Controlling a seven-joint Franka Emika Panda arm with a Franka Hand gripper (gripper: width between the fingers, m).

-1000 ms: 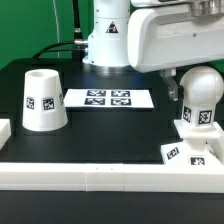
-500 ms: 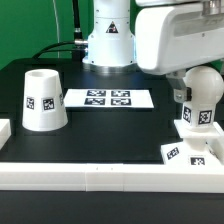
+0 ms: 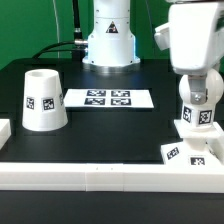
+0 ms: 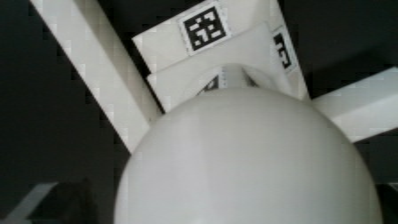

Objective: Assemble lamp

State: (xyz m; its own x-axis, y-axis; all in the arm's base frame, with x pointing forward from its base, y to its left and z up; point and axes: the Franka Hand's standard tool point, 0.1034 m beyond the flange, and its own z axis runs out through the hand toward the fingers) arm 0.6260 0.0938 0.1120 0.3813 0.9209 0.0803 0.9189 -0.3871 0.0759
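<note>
On the black tabletop (image 3: 110, 135), right side of the exterior frame: bulb (image 3: 198, 103) upright, round top uppermost, foot on the low square base (image 3: 190, 152) at lower right, tags on both facing the camera. Directly above, reaching down from the upper right corner: the arm's white wrist (image 3: 195, 35), low over the bulb's crown and hiding the top of it. The jaws are open, not clenched on the bulb. In the wrist view, only the bulb's smooth rounded body close up, filling much of the picture, with the tagged base beyond it and dark tabletop around. At middle left of the exterior frame, well apart from bulb and base: shade (image 3: 42, 100), standing alone with its narrower open mouth up, tags on its side, only shadowed inner wall visible inside. Between shade and bulb, near the centre: marker board (image 3: 108, 99) flat on the tabletop. Along the bottom edge, a white ledge (image 3: 100, 178).
</note>
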